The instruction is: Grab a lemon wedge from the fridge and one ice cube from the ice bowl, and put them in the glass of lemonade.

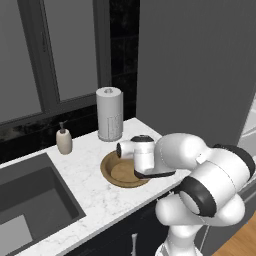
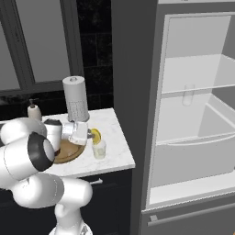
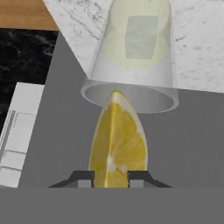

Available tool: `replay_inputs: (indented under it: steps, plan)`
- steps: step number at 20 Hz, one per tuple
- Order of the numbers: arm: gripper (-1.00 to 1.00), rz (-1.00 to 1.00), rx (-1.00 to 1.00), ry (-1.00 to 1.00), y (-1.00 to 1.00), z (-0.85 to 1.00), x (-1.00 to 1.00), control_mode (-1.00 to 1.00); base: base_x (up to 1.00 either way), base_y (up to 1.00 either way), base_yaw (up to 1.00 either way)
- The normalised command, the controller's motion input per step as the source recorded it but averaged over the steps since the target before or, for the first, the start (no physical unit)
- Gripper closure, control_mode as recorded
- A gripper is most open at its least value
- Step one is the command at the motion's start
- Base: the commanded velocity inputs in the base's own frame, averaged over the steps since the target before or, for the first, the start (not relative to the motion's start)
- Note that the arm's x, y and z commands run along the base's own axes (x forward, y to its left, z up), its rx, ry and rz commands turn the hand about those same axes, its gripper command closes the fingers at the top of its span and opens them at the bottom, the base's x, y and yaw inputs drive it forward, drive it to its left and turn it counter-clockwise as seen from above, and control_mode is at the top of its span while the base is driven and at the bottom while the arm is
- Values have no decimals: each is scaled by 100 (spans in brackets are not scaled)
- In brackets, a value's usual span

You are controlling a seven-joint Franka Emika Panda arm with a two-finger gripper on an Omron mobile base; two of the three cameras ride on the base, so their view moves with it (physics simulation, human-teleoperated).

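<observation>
Lemon wedge (image 3: 117,142), bright yellow, is clamped between the two dark fingertips (image 3: 83,178) of the tool (image 3: 110,179), its pointed end aimed at the open mouth of the glass of lemonade (image 3: 133,57). In the hand view the glass sits just beyond the wedge, its rim nearly touching the tip, with a pale square ice cube (image 3: 141,37) visible in the yellowish liquid. From the right base view, the tool (image 2: 90,134) reaches across the white marble counter (image 2: 117,153), holding the lemon wedge (image 2: 95,135) just above the rim of the glass of lemonade (image 2: 99,149), which stands near the counter's front right corner. The ice bowl (image 2: 69,151), wide and brown, lies just beside the glass on its left, partly hidden by the white arm. In the left base view the ice bowl (image 1: 114,172) sits in front of an upright paper towel roll (image 1: 109,114), with a beige soap dispenser (image 1: 63,140) further left and a dark sink (image 1: 30,200) beyond that. To the right of the counter, the fridge (image 2: 193,114) stands open, showing a white interior with glass shelves.
</observation>
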Motion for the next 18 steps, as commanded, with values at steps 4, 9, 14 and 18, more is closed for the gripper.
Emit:
replay_inputs:
  steps: [4, 9, 14, 18]
  plan:
    - [100, 0, 0, -18, -25, -6, 0, -100, 0, 0, 0]
    - [100, -1, 0, -10, -5, -16, 0, -100, 0, 0, 0]
    - [100, -4, 0, 0, 0, -15, 0, -100, 0, 0, 0]
    - [100, -5, 0, 0, 0, -4, 0, -100, 0, 0, 0]
